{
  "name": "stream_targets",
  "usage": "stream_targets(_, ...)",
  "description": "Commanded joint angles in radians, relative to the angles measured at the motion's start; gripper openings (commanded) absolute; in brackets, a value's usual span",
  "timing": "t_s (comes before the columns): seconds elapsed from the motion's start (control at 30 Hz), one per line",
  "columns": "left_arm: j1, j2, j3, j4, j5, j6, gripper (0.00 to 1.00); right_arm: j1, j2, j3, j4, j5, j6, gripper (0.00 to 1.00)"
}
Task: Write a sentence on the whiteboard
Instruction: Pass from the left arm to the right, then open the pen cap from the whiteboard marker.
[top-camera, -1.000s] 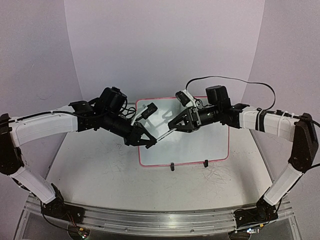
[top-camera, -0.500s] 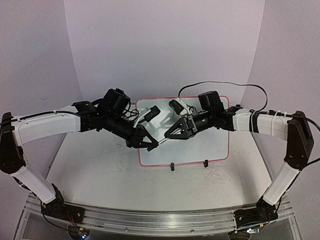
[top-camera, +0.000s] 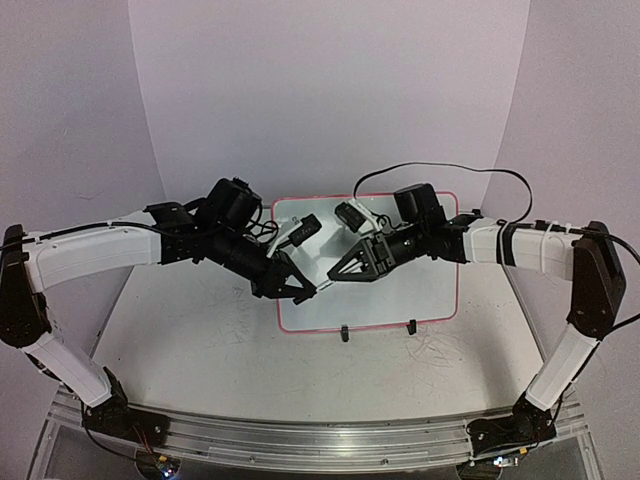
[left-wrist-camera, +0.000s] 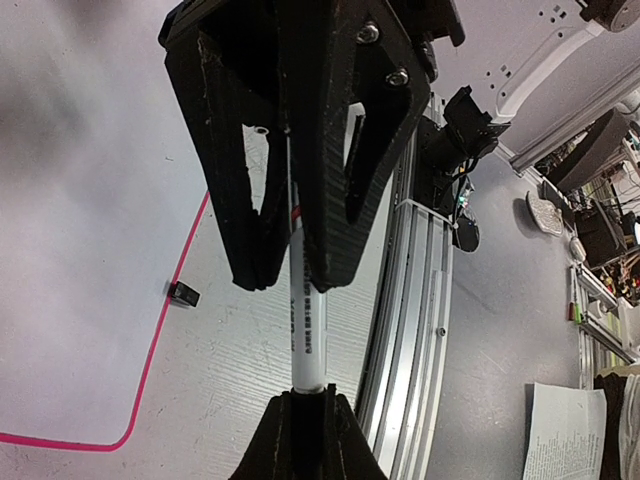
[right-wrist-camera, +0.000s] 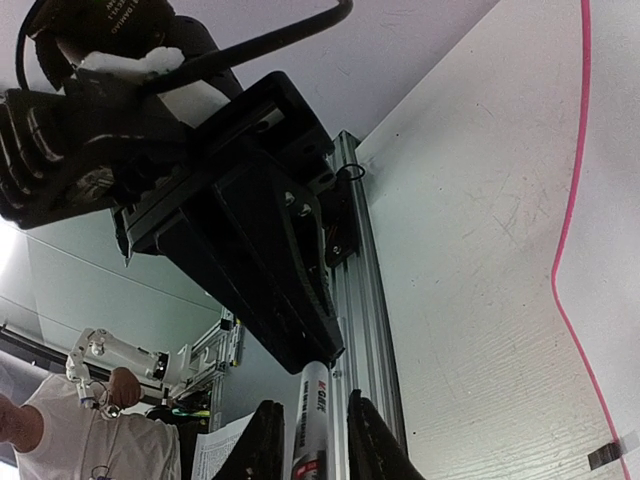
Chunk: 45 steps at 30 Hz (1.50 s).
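The tabletop (top-camera: 190, 350) holds the whiteboard (top-camera: 400, 300), which lies flat near the far edge, in the middle. Two arms meet above the whiteboard's left side. The left gripper (top-camera: 304, 291) is closed tight on a white marker (left-wrist-camera: 306, 345). The right gripper (top-camera: 333, 275) has its fingers close on both sides of the marker's other end. I cannot tell if they squeeze it.

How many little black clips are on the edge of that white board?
2. Both are on the near edge of the whiteboard: left clip about midway, right clip nearer the right corner. The far edge is partly covered, so more may be hidden.
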Motion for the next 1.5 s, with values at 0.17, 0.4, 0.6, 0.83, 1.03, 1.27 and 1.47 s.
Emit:
stream_targets(0.17, -0.008, -0.006, 0.038, 0.002, -0.008, 0.020, 0.00, 0.019, 0.023, 0.035, 0.001, -0.063, -0.037, 0.19)
stream_targets(0.4, -0.011, -0.002, 0.045, -0.003, -0.004, 0.017, 0.00, 0.026, 0.022, 0.039, -0.008, -0.052, -0.051, 0.07)
stream_targets(0.6, -0.012, -0.010, 0.057, -0.007, -0.032, 0.011, 0.09, 0.027, 0.003, 0.033, -0.009, -0.037, -0.064, 0.00)
stream_targets(0.83, -0.011, -0.044, 0.025, -0.007, -0.049, -0.001, 0.50, 0.028, -0.032, 0.014, -0.009, 0.005, -0.067, 0.00)
stream_targets(1.03, -0.012, -0.047, 0.004, -0.007, -0.011, 0.000, 0.48, 0.027, -0.040, 0.004, -0.009, 0.017, -0.068, 0.00)
stream_targets(1.27, -0.012, -0.034, 0.011, -0.007, 0.016, 0.009, 0.35, 0.027, -0.050, 0.016, -0.008, 0.022, -0.059, 0.00)
stream_targets(1.47, -0.012, -0.037, 0.015, -0.006, -0.001, 0.022, 0.30, 0.027, -0.060, 0.011, -0.007, 0.030, -0.053, 0.00)
